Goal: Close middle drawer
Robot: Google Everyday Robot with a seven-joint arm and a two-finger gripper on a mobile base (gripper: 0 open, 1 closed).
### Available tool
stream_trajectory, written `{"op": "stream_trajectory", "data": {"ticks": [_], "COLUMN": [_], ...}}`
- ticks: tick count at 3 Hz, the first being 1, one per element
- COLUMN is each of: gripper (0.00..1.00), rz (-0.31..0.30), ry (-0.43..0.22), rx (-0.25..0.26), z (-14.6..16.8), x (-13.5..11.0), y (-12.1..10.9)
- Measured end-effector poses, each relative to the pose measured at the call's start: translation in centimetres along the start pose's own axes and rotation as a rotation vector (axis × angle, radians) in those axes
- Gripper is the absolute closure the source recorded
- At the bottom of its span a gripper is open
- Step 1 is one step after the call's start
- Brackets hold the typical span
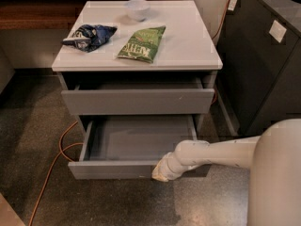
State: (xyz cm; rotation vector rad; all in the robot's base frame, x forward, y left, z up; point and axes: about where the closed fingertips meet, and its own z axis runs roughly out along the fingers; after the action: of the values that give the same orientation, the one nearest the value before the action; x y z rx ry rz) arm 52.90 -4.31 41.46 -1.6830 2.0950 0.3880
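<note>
The middle drawer point(113, 169) is the lower, wide gray one. It stands pulled out, and its long empty gray tray point(138, 138) shows. My gripper point(162, 172) is at the end of the white arm. It is against the plain front face of the drawer, right of the face's middle. The arm comes in from the lower right.
The taller gray drawer point(136, 101) sits above, under the white cabinet top point(188, 41). On the top lie a blue bag point(89, 36), a green bag point(142, 43) and a white bowl point(138, 8). An orange cable point(51, 168) runs on the floor at left. A dark cabinet point(263, 65) stands at right.
</note>
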Motion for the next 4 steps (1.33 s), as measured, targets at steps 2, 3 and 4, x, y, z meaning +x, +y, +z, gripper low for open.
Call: {"op": "stream_trajectory", "data": {"ticks": [2, 3, 4], "gripper": [1.0, 1.0, 1.0], "rz": [-0.006, -0.004, 0.004], "ry": [-0.067, -0.076, -0.097], "rx": [0.034, 0.039, 0.059], "z": [-0.3, -0.3, -0.1], "x": [-0.2, -0.2, -0.2], "y": [-3.9, -4.5, -6.6]}}
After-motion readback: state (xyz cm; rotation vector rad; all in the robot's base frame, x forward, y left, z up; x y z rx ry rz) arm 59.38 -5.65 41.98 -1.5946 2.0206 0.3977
